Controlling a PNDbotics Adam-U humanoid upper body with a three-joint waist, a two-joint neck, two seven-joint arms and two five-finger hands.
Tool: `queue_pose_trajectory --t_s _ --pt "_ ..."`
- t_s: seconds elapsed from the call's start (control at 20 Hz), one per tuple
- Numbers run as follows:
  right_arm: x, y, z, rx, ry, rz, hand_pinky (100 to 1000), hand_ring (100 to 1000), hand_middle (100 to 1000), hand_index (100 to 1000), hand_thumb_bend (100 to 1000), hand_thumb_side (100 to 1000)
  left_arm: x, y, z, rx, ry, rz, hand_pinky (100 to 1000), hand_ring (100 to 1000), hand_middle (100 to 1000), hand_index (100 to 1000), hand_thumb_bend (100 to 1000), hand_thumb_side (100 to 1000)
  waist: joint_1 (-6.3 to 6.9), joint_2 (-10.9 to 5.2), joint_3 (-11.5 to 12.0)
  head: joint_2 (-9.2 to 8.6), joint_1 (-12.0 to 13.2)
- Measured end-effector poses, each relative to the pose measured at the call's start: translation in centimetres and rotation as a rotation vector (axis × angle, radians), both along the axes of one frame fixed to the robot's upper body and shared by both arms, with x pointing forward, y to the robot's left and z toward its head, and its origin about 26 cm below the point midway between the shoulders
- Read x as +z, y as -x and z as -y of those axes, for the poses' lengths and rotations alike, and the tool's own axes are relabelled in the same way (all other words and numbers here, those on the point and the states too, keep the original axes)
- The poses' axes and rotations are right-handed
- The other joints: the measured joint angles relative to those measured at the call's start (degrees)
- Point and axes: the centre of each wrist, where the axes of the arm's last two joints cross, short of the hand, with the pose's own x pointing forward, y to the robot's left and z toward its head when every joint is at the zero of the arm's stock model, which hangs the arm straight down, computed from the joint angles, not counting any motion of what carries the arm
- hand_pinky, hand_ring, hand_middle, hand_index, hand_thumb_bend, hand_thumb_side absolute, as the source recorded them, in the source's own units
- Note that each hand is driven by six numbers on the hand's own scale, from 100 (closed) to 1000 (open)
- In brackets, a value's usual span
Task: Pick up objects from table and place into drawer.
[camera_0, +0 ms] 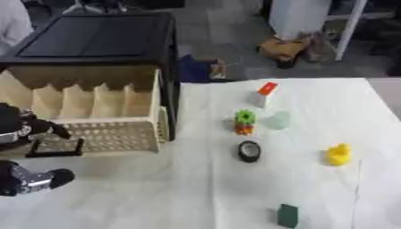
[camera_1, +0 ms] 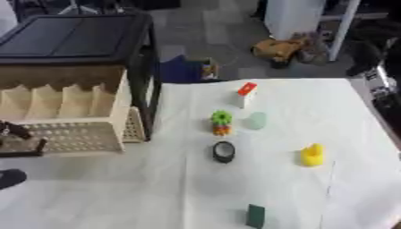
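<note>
A beige drawer (camera_0: 109, 136) stands pulled out of a black cabinet (camera_0: 94, 40) at the left, and its dividers show nothing inside. My left hand (camera_0: 19, 127) is at the left edge beside the drawer's black front handle (camera_0: 55, 151). Its fingers are spread, one above the handle and one below (camera_0: 43, 180). On the white tablecloth lie a white box with a red top (camera_0: 265, 93), a green and orange gear toy (camera_0: 245, 121), a pale green cup (camera_0: 278, 120), a black tape roll (camera_0: 249, 151), a yellow duck (camera_0: 338, 154) and a dark green block (camera_0: 288, 215).
The table's far edge (camera_0: 297, 79) runs behind the red-topped box, with floor clutter and a white post beyond. A dark shape with silver parts (camera_1: 384, 89) shows at the right edge of the right eye view. Bare cloth (camera_0: 141, 197) lies in front of the drawer.
</note>
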Motion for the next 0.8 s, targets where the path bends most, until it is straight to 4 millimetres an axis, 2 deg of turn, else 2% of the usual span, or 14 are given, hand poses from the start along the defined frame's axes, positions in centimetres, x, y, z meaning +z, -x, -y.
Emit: queue_pose_trajectory --t_s 0.2,0.45,0.8 --pt "0.0 0.0 0.0 -0.001 -0.002 0.002 661 540 638 847 440 1000 0.4 0.4 0.1 -0.009 0.006 0.016 100 100 100 891 472 1000 -0.03 -0.07 0.06 0.0 -0.03" --pt "0.0 0.0 0.0 -0.006 -0.006 0.005 662 543 639 846 439 1000 1.0 0.6 -0.1 -0.049 0.032 0.051 100 100 100 812 420 1000 -0.07 -0.47 0.12 0.1 -0.37" --pt "0.1 0.0 0.2 -0.022 -0.019 0.012 663 546 640 846 438 1000 2.7 0.7 -0.4 -0.188 0.221 0.109 100 100 100 755 310 1000 -0.38 -1.16 0.76 1.52 -3.21"
